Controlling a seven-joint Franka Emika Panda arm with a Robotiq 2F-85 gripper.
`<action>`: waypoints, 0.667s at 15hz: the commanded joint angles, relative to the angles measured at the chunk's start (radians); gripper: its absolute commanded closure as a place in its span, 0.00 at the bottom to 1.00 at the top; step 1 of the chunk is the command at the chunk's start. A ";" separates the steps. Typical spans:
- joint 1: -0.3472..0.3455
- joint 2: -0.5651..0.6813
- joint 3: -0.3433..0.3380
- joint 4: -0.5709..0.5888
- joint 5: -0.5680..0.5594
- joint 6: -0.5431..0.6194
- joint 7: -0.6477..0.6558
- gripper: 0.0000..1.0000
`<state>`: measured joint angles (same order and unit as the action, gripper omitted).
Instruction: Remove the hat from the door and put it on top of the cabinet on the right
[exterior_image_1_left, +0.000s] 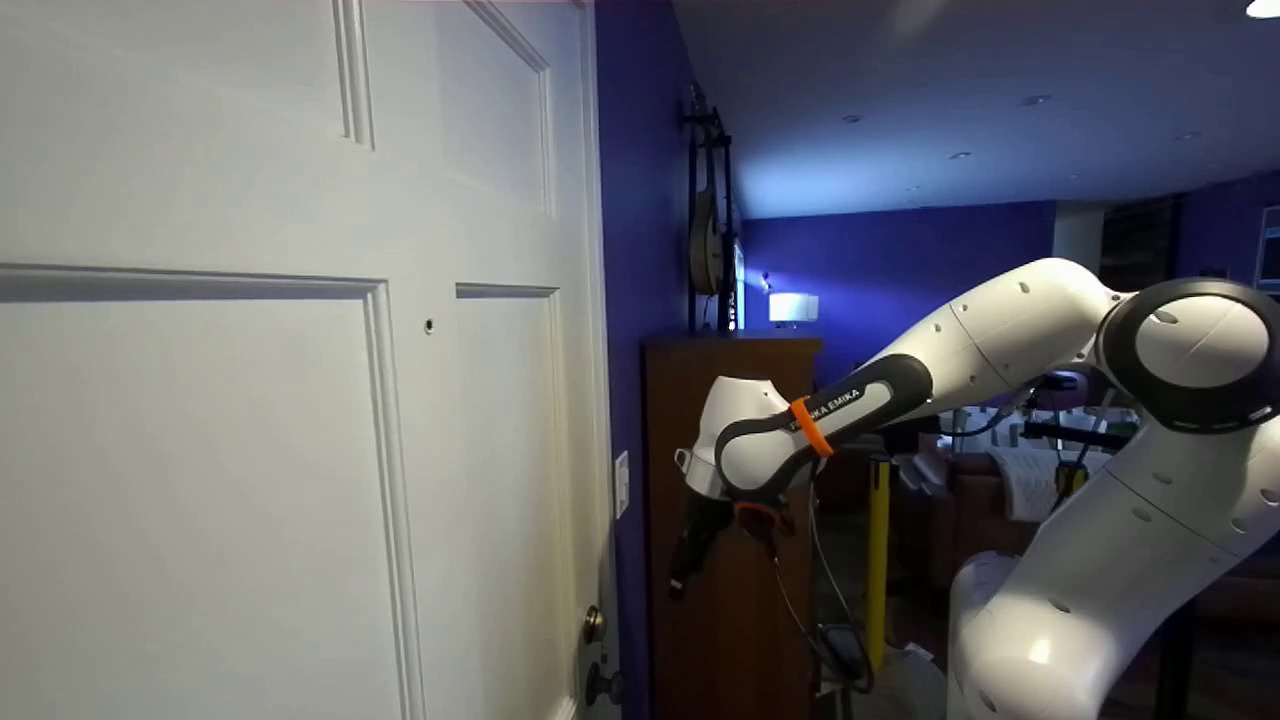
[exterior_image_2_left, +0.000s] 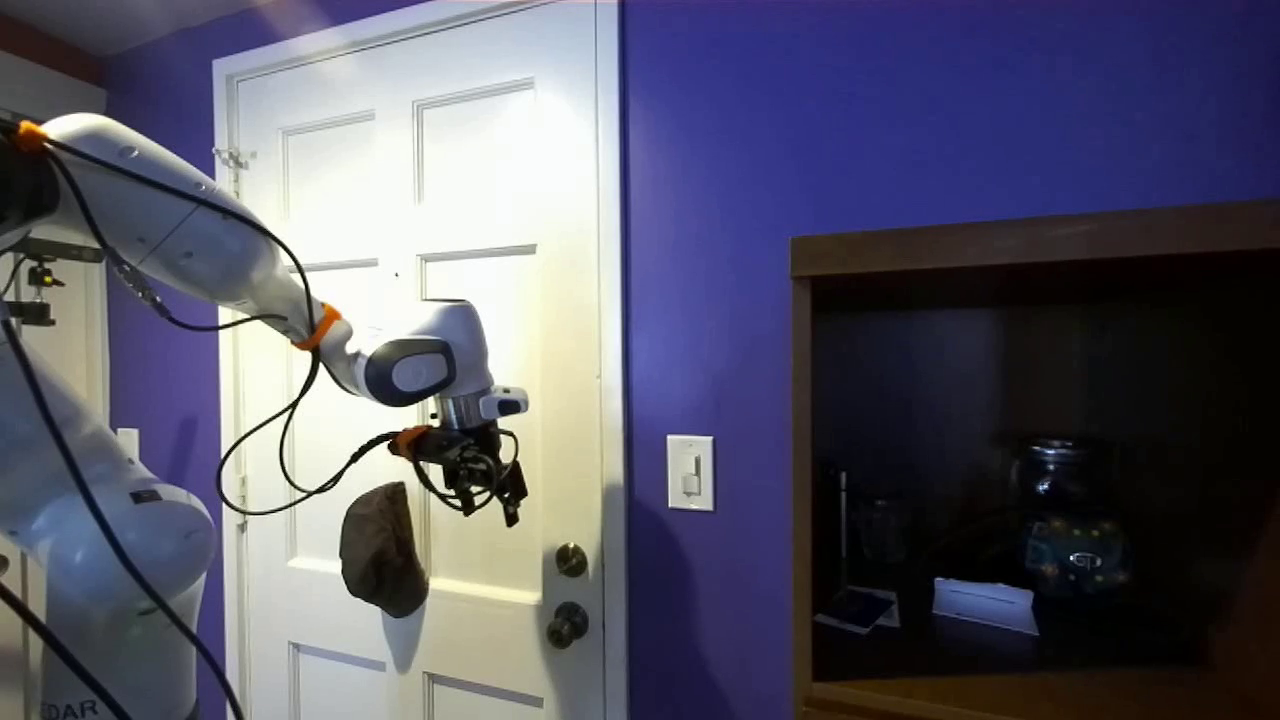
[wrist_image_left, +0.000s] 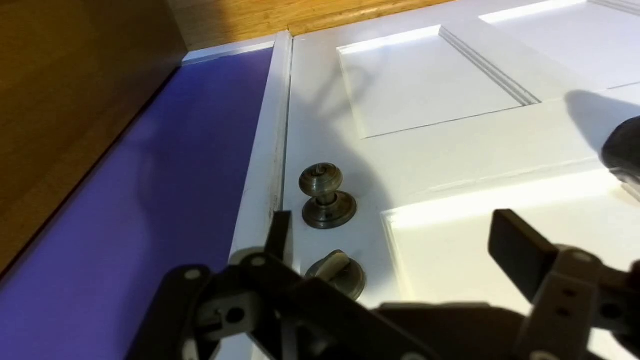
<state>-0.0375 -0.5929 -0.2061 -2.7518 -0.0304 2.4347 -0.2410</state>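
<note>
Hat (exterior_image_2_left: 383, 552): hanging on door (exterior_image_2_left: 515, 340)
Tool (wrist_image_left: 392, 235): spread wide, apart from hat
Cabinet (exterior_image_1_left: 730, 640): right of door, both exterior views

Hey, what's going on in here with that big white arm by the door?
A robot arm is reaching out beside the door, but it isn't holding anything. Its gripper is open and empty, apart from the hat, which hangs against the door. The job is to take the hat down and put it on top of the cabinet; neither step is done yet.
</note>
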 joint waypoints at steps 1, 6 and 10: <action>0.039 0.003 0.015 0.045 0.042 -0.029 -0.026 0.00; 0.177 0.039 0.026 0.179 0.183 -0.138 -0.041 0.00; 0.128 0.006 0.045 0.121 0.144 -0.089 -0.014 0.00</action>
<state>0.1089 -0.5891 -0.1788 -2.6324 0.0986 2.3487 -0.2446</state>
